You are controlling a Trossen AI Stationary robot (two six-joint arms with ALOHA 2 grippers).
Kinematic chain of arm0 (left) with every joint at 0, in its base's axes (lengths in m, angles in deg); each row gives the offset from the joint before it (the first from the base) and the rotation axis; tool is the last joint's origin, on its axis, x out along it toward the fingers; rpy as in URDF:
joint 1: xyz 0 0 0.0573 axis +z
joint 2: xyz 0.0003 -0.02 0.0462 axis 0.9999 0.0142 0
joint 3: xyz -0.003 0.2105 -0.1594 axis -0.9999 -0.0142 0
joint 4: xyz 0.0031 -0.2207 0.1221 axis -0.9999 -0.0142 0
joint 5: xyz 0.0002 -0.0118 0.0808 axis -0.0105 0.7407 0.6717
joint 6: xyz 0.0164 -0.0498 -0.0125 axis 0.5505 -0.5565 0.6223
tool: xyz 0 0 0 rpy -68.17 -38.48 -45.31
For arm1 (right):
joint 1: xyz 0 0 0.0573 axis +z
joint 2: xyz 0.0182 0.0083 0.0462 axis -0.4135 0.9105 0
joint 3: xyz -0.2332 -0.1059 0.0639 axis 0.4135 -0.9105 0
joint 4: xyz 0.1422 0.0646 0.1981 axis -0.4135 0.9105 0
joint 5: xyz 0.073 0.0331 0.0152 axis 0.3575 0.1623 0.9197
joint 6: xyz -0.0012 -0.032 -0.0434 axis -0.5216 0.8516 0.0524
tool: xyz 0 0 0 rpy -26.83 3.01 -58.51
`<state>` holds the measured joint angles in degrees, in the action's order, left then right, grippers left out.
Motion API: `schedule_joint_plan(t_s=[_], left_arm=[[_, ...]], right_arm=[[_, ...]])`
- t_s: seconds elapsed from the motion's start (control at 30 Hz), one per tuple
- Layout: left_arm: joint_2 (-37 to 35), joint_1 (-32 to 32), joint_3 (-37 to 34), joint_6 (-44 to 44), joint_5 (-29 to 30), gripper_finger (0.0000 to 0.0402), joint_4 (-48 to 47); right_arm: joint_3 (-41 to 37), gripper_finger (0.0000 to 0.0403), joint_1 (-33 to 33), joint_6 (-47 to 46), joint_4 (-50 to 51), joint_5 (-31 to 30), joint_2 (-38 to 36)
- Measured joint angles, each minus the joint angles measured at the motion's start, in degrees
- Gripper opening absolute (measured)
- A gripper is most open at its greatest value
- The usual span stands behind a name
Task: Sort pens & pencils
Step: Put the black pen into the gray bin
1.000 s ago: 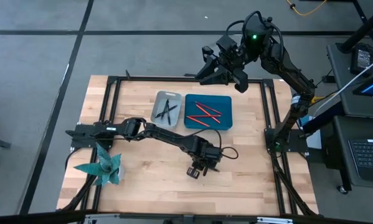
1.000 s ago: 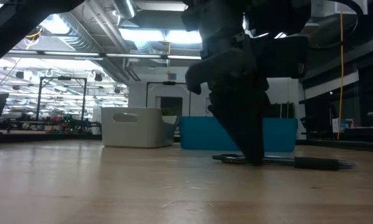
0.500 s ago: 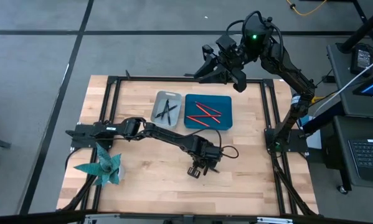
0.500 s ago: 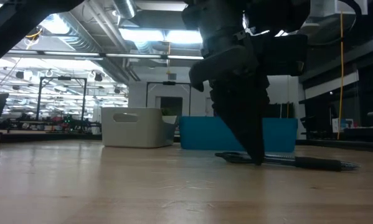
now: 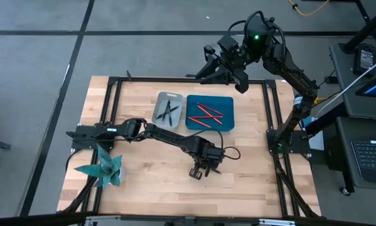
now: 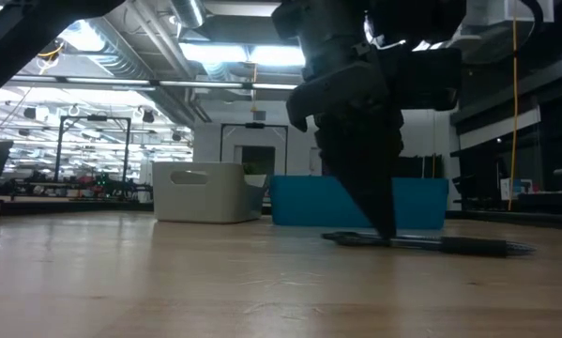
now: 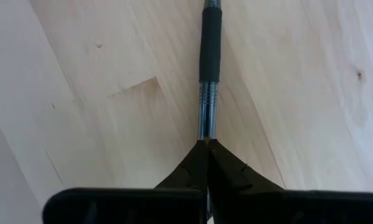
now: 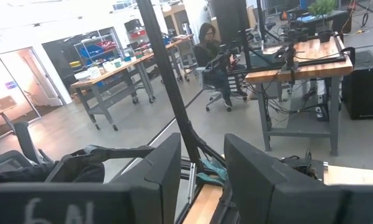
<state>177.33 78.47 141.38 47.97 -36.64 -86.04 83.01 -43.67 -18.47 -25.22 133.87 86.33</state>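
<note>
- At the near part of the wooden counter (image 5: 150, 182), the left end effector (image 5: 203, 168) stands tip-down on the boards, its fingers (image 7: 202, 163) pressed together on a black pen (image 6: 431, 244).
- The left wrist view shows the pen's barrel running straight out from between the closed fingertips, its dark grip section farther along, the whole pen lying flat on the wood.
- In the low view the pen rests on the counter surface and sticks out on both sides of the end effector.
- Bare wood lies open all round this grip; the near edge of the counter is well apart from it.
- A teal folded-paper shape (image 5: 104, 168) sits near the left edge, beside the left arm's base.
- Farther back, a grey tray (image 5: 157, 117) holds dark pens, and touching or just beside it a blue tray (image 5: 228, 122) holds red pencils (image 5: 203, 114).
- A black frame (image 5: 115, 81) runs along the counter's edges.
- Beyond the far edge, the right end effector (image 5: 220, 70) hangs high above the floor, fingers partly apart and holding nothing.
- In the right wrist view a person (image 8: 212, 53) sits at a distant workbench.
</note>
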Motion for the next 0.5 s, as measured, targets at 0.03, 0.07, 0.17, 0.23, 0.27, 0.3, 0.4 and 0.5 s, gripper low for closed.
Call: schedule_joint_plan(t_s=[0.03, 0.07, 0.17, 0.23, 0.27, 0.3, 0.4, 0.5], left_arm=[[0.0, 0.0, -0.01, -0.06, 0.01, 0.0004, -0.18], [0.0, 0.0, -0.01, -0.06, 0.01, 0.0004, -0.22], [0.0, -0.02, -0.04, 0.01, 0.01, 0.0004, -0.13], [0.02, 0.0, -0.08, 0.22, 0.01, 0.0003, 0.01], [0.02, 0.0, -0.1, 0.32, 0.01, 0.0001, 0.07], [0.02, 0.0, -0.12, 0.4, 0.01, 0.0, 0.1], [0.02, 0.1, -0.12, 0.38, -0.09, 0.0006, 0.18], [0.02, 0.35, -0.12, 0.41, -1.21, 0.0014, 0.41]], right_arm=[[0.0, 0.0124, -0.01, 0.0, -0.01, 0.0, 0.0], [-0.02, 0.0124, -0.02, 0.02, 0.0, 0.0, 0.0], [0.0, 0.0124, -0.02, 0.0, 0.0, 0.0, 0.0], [0.0, 0.0124, 0.0, -0.04, 0.0, 0.0, 0.0], [0.0, 0.0124, -0.02, -0.04, 0.0, 0.0, 0.0], [0.0, 0.0124, -0.02, -0.04, 0.0, 0.0, 0.0], [-0.01, 0.0124, -0.01, -0.04, 0.0, 0.0, 0.0], [-0.02, 0.0124, -0.02, -0.02, 0.0, 0.0, 0.0]])
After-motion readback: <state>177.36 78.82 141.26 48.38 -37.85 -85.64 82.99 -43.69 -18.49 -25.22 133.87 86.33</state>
